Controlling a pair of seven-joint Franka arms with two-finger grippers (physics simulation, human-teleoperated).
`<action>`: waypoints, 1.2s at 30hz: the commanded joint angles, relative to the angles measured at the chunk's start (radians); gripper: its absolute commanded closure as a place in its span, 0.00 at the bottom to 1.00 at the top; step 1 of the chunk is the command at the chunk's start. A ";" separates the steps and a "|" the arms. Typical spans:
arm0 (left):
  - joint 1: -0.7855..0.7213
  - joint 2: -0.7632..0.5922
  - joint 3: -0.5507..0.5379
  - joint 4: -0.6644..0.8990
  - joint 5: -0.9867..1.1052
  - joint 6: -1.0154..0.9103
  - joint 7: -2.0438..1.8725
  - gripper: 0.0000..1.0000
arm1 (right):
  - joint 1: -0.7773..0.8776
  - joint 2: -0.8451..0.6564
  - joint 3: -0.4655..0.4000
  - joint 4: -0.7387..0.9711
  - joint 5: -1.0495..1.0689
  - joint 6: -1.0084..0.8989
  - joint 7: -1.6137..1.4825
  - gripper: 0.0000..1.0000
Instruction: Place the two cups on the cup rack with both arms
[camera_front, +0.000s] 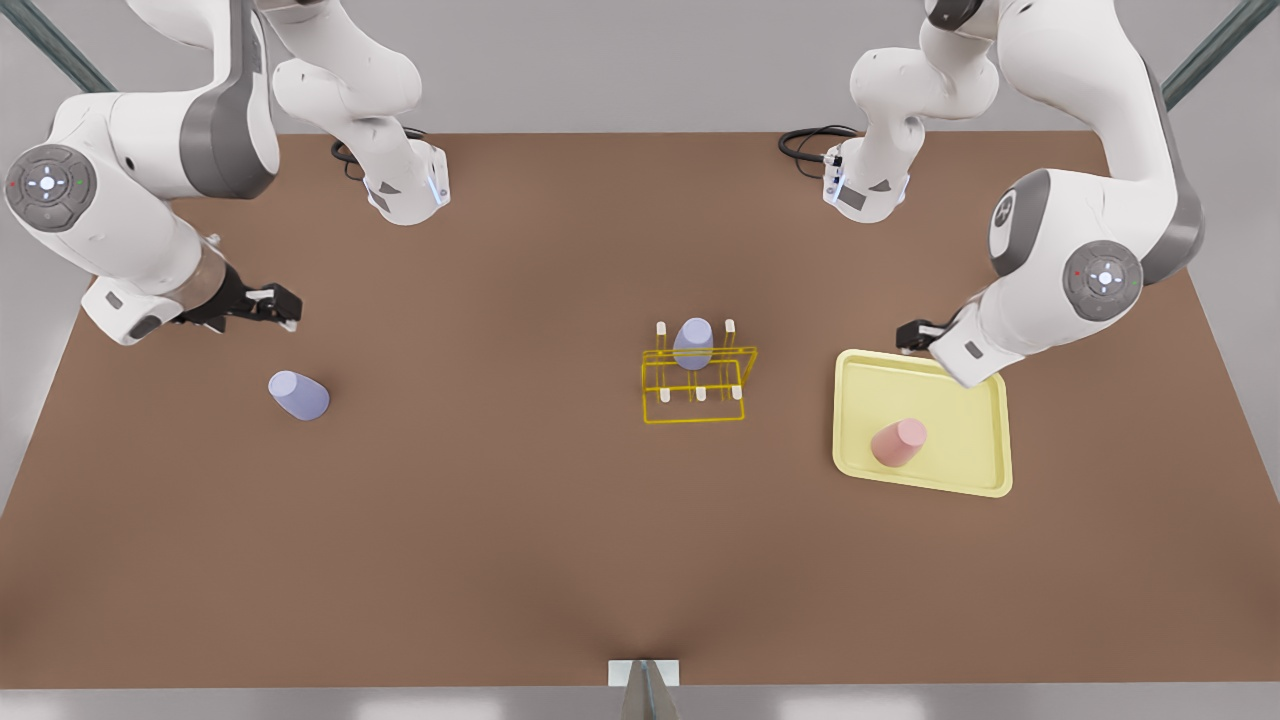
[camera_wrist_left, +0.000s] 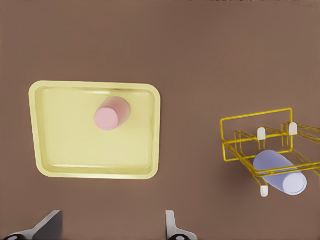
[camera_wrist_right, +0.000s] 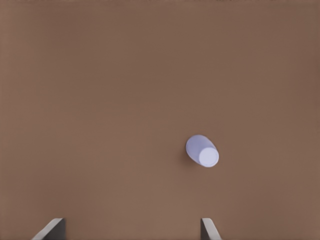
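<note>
My left gripper (camera_front: 908, 336), fingers spread, hovers at the tray's (camera_front: 975, 470) far edge; the pink cup (camera_front: 897, 443) stands on it. My right gripper (camera_front: 285, 305), likewise released, hangs above the table near one lavender cup (camera_front: 298, 395). A twin lavender cup (camera_front: 692, 343) sits on the cup rack (camera_front: 697, 385), mid-table.

Pink cup (camera_front: 898, 443) on pale-yellow tray (camera_front: 975, 478), lavender cups (camera_front: 299, 395), yellow wire rack (camera_front: 697, 385), brown table (camera_front: 500, 500).

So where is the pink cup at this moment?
The pink cup stands on the pale-yellow tray at the front view's right, beside the cup rack, with the open left gripper hovering near the tray's far edge.
</note>
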 joint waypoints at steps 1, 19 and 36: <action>0.000 -0.001 0.001 0.000 -0.005 0.014 -0.096 0.00 | 0.002 0.000 -0.001 0.000 0.003 0.022 -0.005 0.00; 0.012 0.211 0.116 -0.475 -0.079 1.016 0.160 0.00 | -0.241 0.193 -0.008 -0.425 0.038 0.721 -0.568 0.00; -0.003 0.215 0.131 -0.595 -0.079 1.011 0.157 0.00 | -0.325 0.153 -0.008 -0.755 0.032 0.960 -0.546 0.00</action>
